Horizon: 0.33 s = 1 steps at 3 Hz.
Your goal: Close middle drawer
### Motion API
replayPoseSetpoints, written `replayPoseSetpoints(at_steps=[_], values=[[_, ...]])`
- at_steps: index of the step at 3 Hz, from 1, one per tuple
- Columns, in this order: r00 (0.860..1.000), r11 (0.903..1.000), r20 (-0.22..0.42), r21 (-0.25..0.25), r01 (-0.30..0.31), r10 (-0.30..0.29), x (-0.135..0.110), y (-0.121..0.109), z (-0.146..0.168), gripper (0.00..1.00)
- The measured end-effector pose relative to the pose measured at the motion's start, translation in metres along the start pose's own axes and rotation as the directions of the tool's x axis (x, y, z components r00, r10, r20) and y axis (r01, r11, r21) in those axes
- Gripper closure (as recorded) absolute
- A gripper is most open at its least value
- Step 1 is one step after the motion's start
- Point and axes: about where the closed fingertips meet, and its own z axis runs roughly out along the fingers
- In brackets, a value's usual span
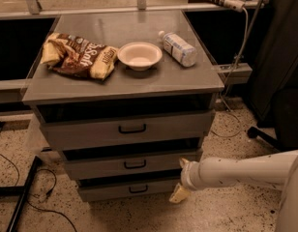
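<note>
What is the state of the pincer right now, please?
Pincer: fully open. It is at the right front corner of the lowest drawer, just below the middle drawer.

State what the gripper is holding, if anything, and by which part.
Nothing can be seen held. The gripper is low by the right end of the middle drawer front, away from its black handle.
</note>
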Motion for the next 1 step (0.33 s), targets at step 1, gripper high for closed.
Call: replayPoseSetpoints(at_steps=[1], values=[[1.000, 1.0000, 0.000, 0.000, 0.000, 0.000, 0.0000, 0.0000, 0.0000, 0.00]])
